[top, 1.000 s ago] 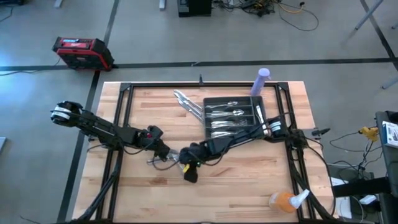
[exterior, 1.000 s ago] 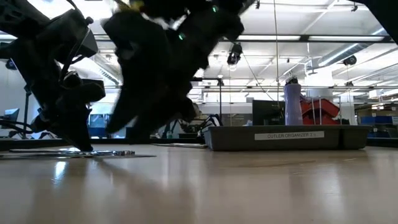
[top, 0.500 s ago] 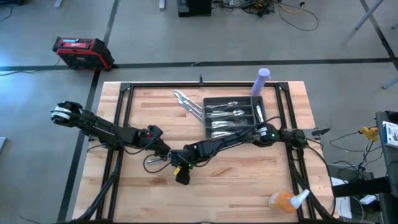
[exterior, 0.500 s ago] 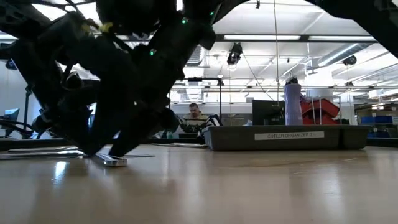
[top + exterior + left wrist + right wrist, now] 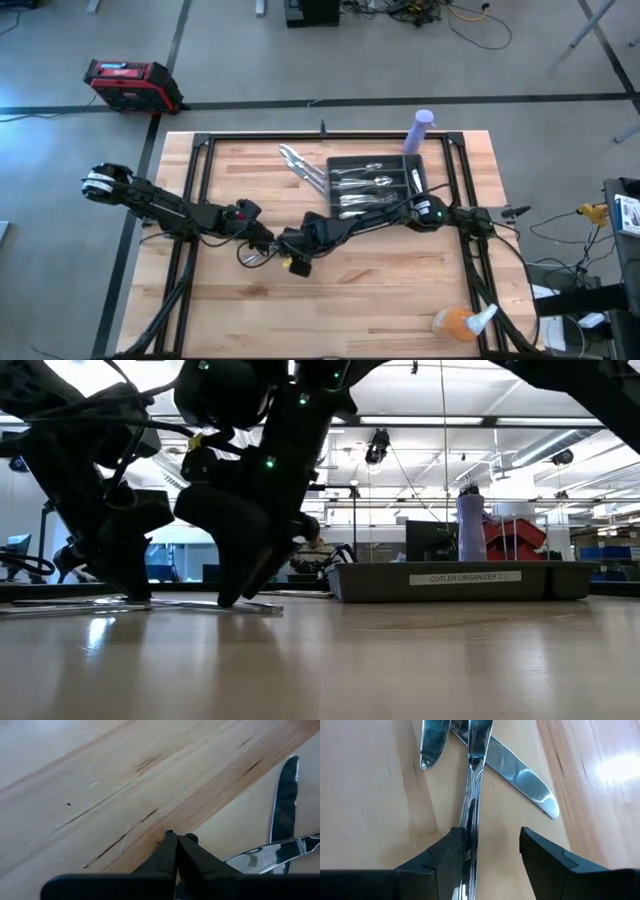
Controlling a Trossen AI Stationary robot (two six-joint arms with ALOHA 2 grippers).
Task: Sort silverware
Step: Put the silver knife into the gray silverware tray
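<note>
Right fingers [image 5: 490, 855] spread beside one of three knives [image 5: 472, 795]; left fingers [image 5: 177, 852] closed, empty.

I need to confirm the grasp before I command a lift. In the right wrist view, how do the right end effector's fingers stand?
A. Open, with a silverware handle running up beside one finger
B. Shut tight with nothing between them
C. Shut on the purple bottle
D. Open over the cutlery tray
A: the right end effector is open, a silverware handle lying against one finger on the wooden table.
</note>
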